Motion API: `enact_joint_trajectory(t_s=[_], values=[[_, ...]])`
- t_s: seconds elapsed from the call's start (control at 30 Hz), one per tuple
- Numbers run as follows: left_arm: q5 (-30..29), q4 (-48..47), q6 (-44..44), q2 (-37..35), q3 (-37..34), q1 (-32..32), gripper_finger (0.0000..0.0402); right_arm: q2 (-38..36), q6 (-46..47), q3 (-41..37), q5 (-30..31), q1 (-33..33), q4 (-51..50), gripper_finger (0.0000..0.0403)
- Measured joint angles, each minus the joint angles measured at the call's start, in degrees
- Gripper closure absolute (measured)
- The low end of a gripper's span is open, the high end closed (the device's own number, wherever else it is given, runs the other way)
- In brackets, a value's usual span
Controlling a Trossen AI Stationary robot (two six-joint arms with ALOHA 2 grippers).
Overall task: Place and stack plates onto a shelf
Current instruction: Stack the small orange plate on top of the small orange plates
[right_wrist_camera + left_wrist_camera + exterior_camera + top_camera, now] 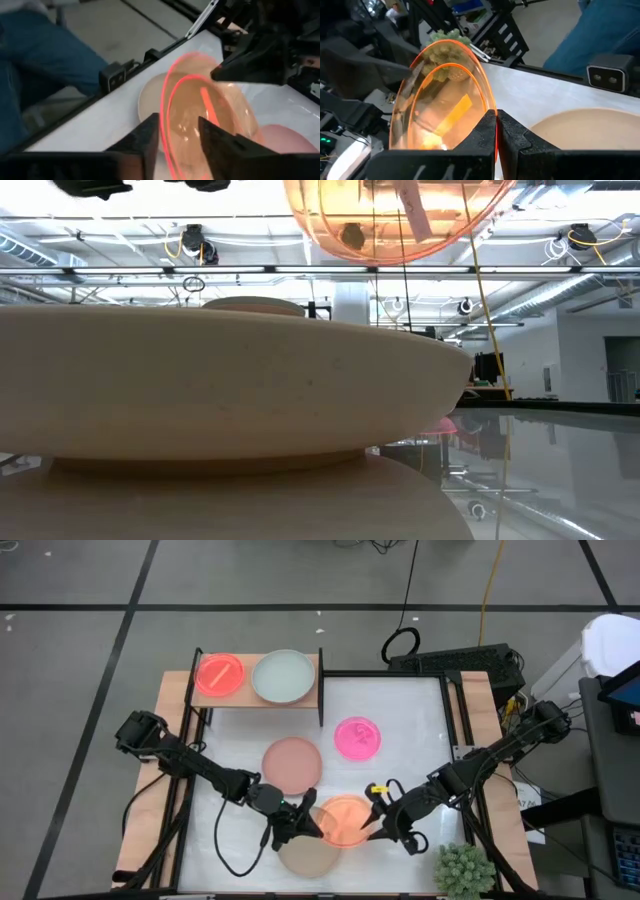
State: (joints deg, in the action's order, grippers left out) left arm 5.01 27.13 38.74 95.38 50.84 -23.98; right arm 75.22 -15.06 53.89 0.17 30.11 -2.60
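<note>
A translucent orange plate (pixel 343 820) hangs in the air between my two grippers, above a beige plate (pixel 308 858) that rests on the table near its near edge. My left gripper (pixel 312 823) is shut on the orange plate's left edge. My right gripper (pixel 372 825) is open at its right edge, one finger on each side of the rim (pixel 166 131); I cannot tell whether they touch it. The low view shows the orange plate (pixel 400 220) from below, over the beige plate (pixel 230 380). The shelf (pixel 190 690) carries a neon orange-red plate (pixel 220 673) and a grey plate (pixel 283 675). My left gripper (pixel 496 117) pinches the orange plate's rim (pixel 492 102) between its two fingers, on the edge toward the table's left. The fingers come about level from the left. The plate is lifted clear of the table and of the beige plate (pixel 585 130) beneath it.
A dusty-pink plate (pixel 292 762) lies mid-table and a neon pink plate (pixel 358 737) to its right. A spiky green plant (pixel 463 870) stands at the near right corner, close to the right arm. A person in blue trousers (pixel 45 55) stands beyond the table's near edge.
</note>
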Motion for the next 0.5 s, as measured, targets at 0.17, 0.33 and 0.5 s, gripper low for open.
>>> enact_joint_trajectory(t_s=[0.17, 0.33, 0.5], values=[[0.03, -0.56, -1.45, -0.03, 0.01, 0.04, 0.0397, 0.0, 5.83, 0.0, 0.06, -0.31, 2.5, 0.0212], [-1.51, -0.86, -2.9, -0.03, 0.01, 0.72, 0.0398, -0.07, 8.05, 0.0, 2.56, -0.46, 2.57, 0.0164], [-6.8, -3.53, -3.32, -1.08, -0.01, 0.87, 0.0398, -3.42, 6.83, -0.04, 10.99, 1.39, 2.4, 0.0152]])
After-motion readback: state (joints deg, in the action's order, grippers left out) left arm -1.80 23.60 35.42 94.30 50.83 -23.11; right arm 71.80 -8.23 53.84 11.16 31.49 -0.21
